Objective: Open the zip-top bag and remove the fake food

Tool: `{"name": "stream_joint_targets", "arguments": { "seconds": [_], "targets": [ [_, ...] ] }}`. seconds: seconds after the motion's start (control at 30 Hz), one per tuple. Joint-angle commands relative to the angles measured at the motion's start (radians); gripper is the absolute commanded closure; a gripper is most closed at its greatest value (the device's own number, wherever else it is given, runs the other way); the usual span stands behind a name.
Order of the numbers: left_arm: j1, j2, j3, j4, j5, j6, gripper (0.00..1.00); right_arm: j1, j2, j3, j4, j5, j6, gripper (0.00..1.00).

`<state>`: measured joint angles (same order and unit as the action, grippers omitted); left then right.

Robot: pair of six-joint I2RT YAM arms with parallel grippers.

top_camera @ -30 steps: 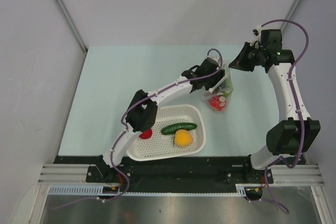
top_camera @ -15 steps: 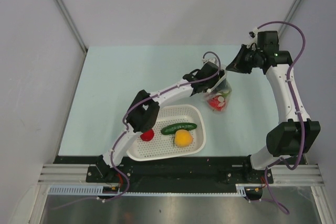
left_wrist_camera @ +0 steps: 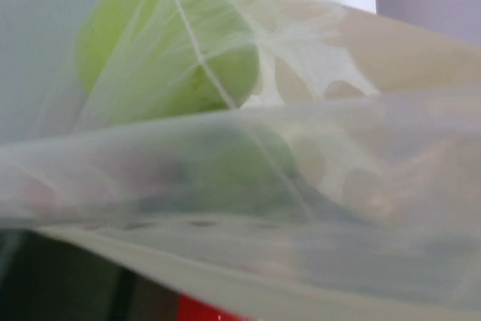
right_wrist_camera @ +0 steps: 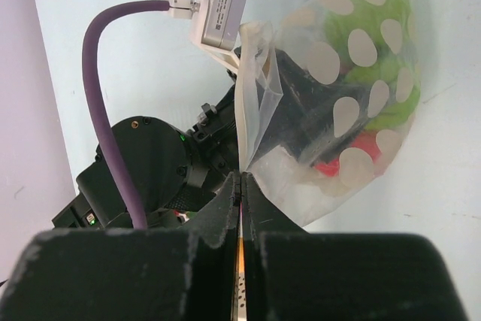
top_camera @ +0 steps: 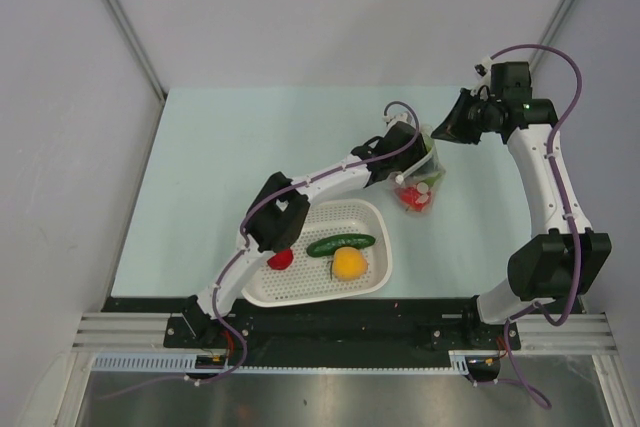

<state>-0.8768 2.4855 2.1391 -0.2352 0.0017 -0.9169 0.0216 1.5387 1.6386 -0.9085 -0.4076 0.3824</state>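
The right gripper [right_wrist_camera: 240, 186] was pinched completely shut, low in the middle of its wrist view, with only a thin fold of the zip-top bag [right_wrist_camera: 338, 110] between its fingertips. From that pinch the film rose to a loose rim at upper centre, and the pouch bulged to the right, printed with pale oval spots. Inside it, a green fruit [right_wrist_camera: 376, 5] sat at the upper right and a red piece [right_wrist_camera: 361, 148] lower down.

The left gripper [top_camera: 413, 155] met the same bag from the other side, right of centre in the overhead view. Its fingers were about half open, though I cannot tell whether they were closing: film filled its wrist view, with the green fruit [left_wrist_camera: 150, 43] showing through at upper left.

In the lower middle of the overhead view, the white basket [top_camera: 375, 217] held a cucumber [top_camera: 340, 244], an orange fruit [top_camera: 348, 264] and a red fruit [top_camera: 281, 259], so some fake food was already out.

The step looked like closing the left fingers, already inside the bag, on what remained. Doing it well probably meant:
- The right pinch holding firm on so little film.
- The left arm moving gently, since a jerk could slip the fold free.
- The left fingers closing on the fruit, not on the wall of the bag.
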Motion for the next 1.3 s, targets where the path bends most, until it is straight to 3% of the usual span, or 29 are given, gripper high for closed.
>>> {"name": "stream_joint_targets", "arguments": {
  "seconds": [0.0,0.17,0.2,0.4,0.67,0.9,1.2,1.27],
  "targets": [
    [-0.001,-0.002,-0.016,0.017,-0.011,0.013,0.62,-0.005,-0.048,0.015,-0.001,-0.016,-0.016,1.00],
    [0.002,-0.054,-0.018,0.010,0.017,0.076,0.77,-0.012,-0.048,0.001,0.005,-0.011,-0.025,1.00],
    [0.002,-0.065,-0.018,0.007,0.015,0.104,0.84,-0.014,-0.049,-0.002,0.006,-0.011,-0.027,1.00],
    [0.007,-0.151,-0.012,-0.013,0.017,0.191,1.00,-0.054,-0.048,-0.032,0.028,0.004,-0.045,1.00],
    [0.012,-0.238,0.005,-0.072,0.043,0.269,1.00,-0.061,-0.037,-0.054,0.060,0.026,-0.053,1.00],
    [0.021,-0.342,0.058,-0.225,0.027,0.366,1.00,-0.083,-0.020,-0.042,0.076,0.026,-0.060,1.00],
    [0.021,-0.618,-0.129,-0.398,-0.075,0.541,1.00,-0.103,0.031,-0.006,0.063,0.023,-0.056,1.00],
    [0.021,-0.680,-0.259,-0.426,-0.071,0.558,1.00,-0.101,0.035,-0.003,0.060,0.021,-0.056,1.00]
  ]
}}
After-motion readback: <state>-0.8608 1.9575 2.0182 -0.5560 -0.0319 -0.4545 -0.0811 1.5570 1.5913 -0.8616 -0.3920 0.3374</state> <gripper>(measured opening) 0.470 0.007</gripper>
